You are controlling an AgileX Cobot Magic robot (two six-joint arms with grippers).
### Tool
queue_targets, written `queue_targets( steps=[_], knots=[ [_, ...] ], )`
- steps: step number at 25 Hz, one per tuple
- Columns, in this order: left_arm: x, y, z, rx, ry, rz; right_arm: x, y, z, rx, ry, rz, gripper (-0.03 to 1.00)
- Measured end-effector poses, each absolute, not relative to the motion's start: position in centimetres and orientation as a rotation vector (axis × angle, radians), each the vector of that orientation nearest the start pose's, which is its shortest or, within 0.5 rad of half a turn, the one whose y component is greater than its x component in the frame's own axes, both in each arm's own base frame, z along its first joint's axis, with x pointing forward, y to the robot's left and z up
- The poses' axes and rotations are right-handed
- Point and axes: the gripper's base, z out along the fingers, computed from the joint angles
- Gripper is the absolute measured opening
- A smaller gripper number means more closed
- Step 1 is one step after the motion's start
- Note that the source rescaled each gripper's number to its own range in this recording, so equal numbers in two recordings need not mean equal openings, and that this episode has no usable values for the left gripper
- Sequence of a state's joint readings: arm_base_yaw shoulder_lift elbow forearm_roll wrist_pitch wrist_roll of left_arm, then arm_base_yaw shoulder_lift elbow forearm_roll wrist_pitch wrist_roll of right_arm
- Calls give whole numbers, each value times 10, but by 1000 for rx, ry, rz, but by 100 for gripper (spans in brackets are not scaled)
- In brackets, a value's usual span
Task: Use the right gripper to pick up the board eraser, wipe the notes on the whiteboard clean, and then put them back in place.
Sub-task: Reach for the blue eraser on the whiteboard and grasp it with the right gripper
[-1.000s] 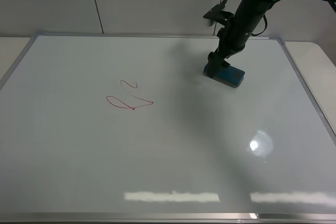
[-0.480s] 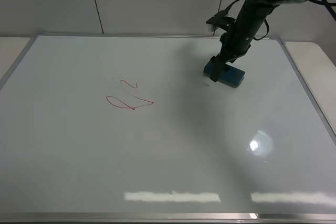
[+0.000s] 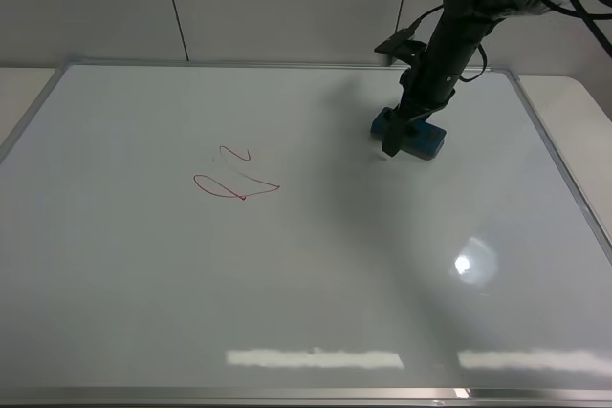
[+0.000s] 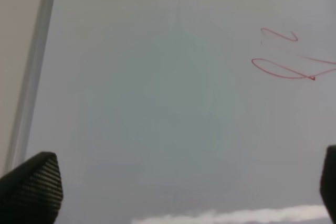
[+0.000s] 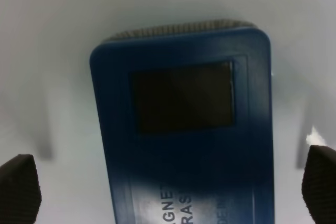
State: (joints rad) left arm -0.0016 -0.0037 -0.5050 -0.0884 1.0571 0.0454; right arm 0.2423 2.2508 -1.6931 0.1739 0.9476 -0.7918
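Swung lower since a second ago, my right gripper (image 5: 169, 184) straddles the board eraser (image 5: 184, 124) directly beneath it, jaws spread; left gripper (image 4: 181, 184) likewise released.

Pale wall panels (image 3: 287, 2) w/ dark seams at back; beige tabletop (image 3: 19, 83) L & R.

Board eraser (image 5: 184, 145) is showing deep blue, with a black rectangular inset (image 5: 181, 95) and dark lettering (image 5: 173, 209) (cut off at the edge); grey felt (image 5: 178, 28) is edging one end. Notes (image 3: 234, 180) are reading red on a whiteboard (image 3: 287, 274) that's looking pale grey-white, with a silver frame (image 3: 287, 63). Right gripper (image 5: 169, 186) fingertips (image 5: 18, 190) are showing black, finely ribbed.
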Motion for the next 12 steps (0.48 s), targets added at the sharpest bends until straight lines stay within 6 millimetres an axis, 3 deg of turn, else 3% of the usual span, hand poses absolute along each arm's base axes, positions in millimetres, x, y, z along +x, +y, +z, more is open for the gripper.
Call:
queue_targets(
  steps=[3, 6, 9, 10, 12],
  knots=[
    [-6, -7, 279, 52, 2029, -78, 439, 122, 135, -1339, 2628, 152, 95],
    [-6, -7, 279, 52, 2029, -78, 439, 122, 135, -1335, 2625, 152, 60],
    [-6, -7, 279, 52, 2029, -78, 440, 122, 135, -1323, 2629, 152, 7],
    [-6, -7, 279, 52, 2029, -78, 440, 122, 135, -1317, 2632, 153, 1],
    [-6, -7, 279, 52, 2029, -78, 440, 122, 135, -1300, 2637, 147, 2]
  ],
)
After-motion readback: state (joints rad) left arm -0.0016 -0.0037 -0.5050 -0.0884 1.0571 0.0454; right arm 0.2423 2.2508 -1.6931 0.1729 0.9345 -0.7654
